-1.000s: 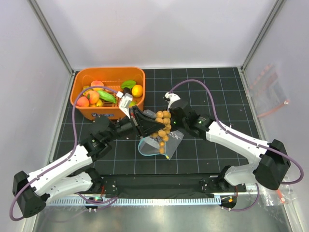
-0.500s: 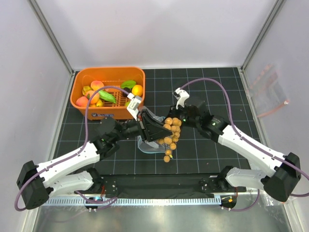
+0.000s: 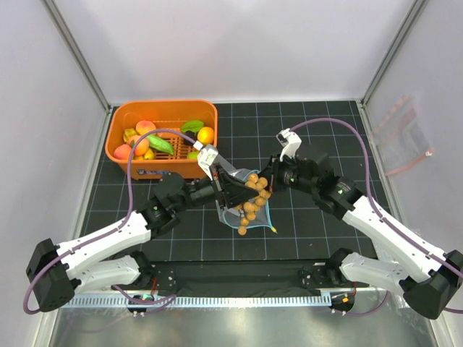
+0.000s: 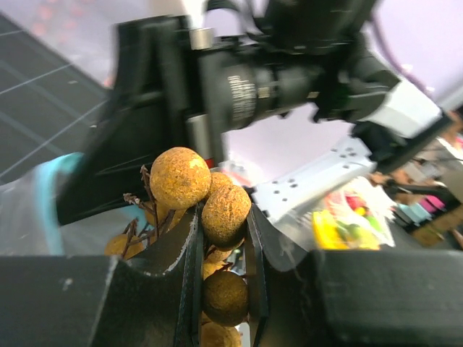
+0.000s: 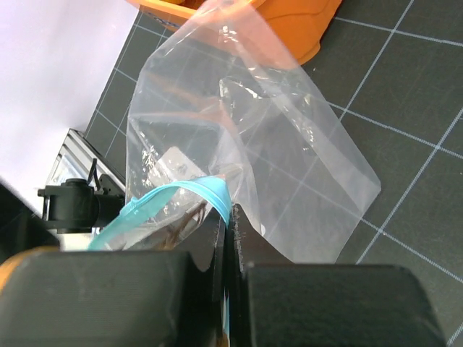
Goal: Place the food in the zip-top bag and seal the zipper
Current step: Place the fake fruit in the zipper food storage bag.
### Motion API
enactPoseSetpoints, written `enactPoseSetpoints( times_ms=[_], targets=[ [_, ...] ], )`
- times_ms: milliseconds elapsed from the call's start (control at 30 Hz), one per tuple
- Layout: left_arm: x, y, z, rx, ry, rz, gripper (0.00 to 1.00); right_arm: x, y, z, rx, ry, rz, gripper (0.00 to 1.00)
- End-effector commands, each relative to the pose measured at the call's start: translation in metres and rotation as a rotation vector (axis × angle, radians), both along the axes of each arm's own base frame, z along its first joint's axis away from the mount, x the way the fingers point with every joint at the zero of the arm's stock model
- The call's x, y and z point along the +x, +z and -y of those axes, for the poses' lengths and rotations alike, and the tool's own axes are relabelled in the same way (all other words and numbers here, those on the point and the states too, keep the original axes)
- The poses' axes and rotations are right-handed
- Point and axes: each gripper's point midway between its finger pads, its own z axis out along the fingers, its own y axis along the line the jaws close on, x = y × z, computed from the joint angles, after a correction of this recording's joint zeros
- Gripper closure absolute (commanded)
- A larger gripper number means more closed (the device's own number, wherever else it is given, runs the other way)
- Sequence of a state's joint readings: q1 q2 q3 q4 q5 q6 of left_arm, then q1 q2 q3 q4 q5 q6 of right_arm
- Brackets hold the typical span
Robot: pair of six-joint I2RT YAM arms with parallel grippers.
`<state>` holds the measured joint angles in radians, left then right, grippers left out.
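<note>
A cluster of small brown balls (image 3: 249, 204), part of the food, hangs from my left gripper (image 3: 233, 191), which is shut on it. In the left wrist view the balls (image 4: 226, 214) are wedged between the fingers of that gripper (image 4: 223, 242). My right gripper (image 3: 270, 182) is shut on the teal zipper (image 5: 189, 191) of the clear zip-top bag (image 5: 289, 163) and holds it up above the mat. That bag (image 3: 257, 220) droops under the cluster, and brown stems show through the plastic at its mouth. More food (image 3: 148, 143) lies in the orange basket (image 3: 163, 107).
The orange basket stands at the back left, just behind my left gripper. A second clear bag with a pink-red strip (image 3: 404, 144) lies beyond the right wall. White walls ring the black gridded mat (image 3: 325, 130).
Both grippers have moved right. The right one rose and drew the bag's mouth up, and the left one lowered the brown cluster a little, and the cluster still hangs at the bag.
</note>
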<state>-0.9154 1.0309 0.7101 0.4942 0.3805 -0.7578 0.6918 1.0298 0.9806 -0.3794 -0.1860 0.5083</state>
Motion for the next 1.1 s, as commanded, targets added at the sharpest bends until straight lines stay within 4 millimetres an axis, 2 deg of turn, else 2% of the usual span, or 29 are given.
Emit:
enactPoseSetpoints(
  times_ms=[0,133,333,500,600,633,733,967,1000,1033,1067],
  targets=[
    [0.021,0.008,-0.008,0.02,0.133,0.055,1.0,-0.003,0.015,0.005,0.037,-0.007,0.03,0.99],
    [0.037,0.0,-0.015,0.051,0.205,0.057,1.0,-0.002,0.011,0.003,0.034,0.0,0.014,0.99],
    [0.065,-0.026,-0.026,0.133,0.319,-0.01,1.0,0.0,0.01,0.005,0.031,-0.011,0.017,0.99],
    [0.072,-0.048,-0.013,0.257,0.287,-0.038,1.0,0.004,0.013,0.014,0.021,-0.06,0.044,0.99],
    [0.066,-0.051,0.001,0.278,0.203,-0.039,0.99,0.007,0.015,0.019,0.015,-0.092,0.057,0.99],
    [0.065,-0.058,0.007,0.295,0.182,-0.043,0.96,0.009,0.014,0.023,0.007,-0.114,0.063,0.99],
    [0.058,-0.06,0.016,0.32,0.143,-0.016,0.86,0.011,0.016,0.028,0.005,-0.141,0.077,0.99],
    [0.051,-0.063,0.016,0.343,0.132,0.001,0.62,0.018,0.019,0.043,-0.007,-0.23,0.108,0.99],
    [0.05,-0.063,0.016,0.346,0.127,0.01,0.56,0.019,0.021,0.046,-0.008,-0.243,0.116,0.99],
    [0.047,-0.062,0.018,0.345,0.119,0.018,0.39,0.018,0.023,0.047,-0.005,-0.248,0.121,0.99],
    [0.047,-0.061,0.018,0.346,0.122,0.023,0.32,0.019,0.022,0.048,-0.006,-0.252,0.121,0.99]
  ],
)
